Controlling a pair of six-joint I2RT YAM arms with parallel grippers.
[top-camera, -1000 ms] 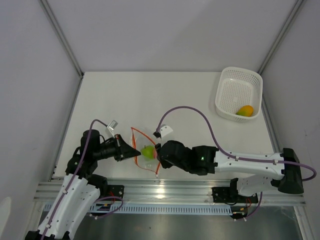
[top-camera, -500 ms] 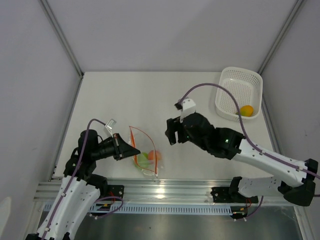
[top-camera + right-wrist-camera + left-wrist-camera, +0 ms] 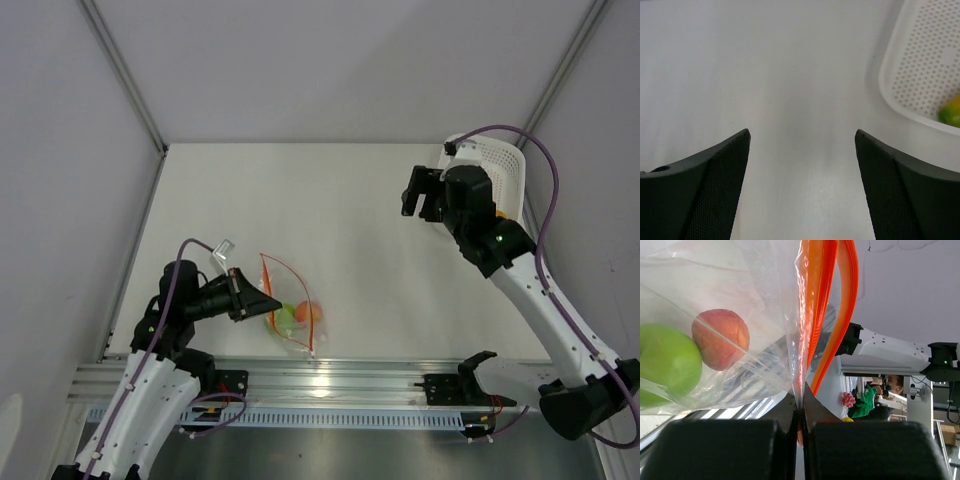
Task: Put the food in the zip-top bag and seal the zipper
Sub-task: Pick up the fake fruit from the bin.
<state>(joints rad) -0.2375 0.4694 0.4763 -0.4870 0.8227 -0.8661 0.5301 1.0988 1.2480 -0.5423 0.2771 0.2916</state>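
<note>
White table (image 3: 300, 200) below, and your right gripper (image 3: 420, 193) hangs jaws wide, empty; the yellow fruit (image 3: 951, 111) lies in the basket (image 3: 920, 60) just off to its right, while your left gripper (image 3: 262, 304) pinches the bag (image 3: 292, 305) at its mouth

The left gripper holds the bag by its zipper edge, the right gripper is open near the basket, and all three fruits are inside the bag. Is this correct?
Not all three: the zip-top bag holds only the lime-green ball and the red-orange piece. The yellow-orange piece lies in the white basket, as the right wrist view shows. The rest is right.
</note>
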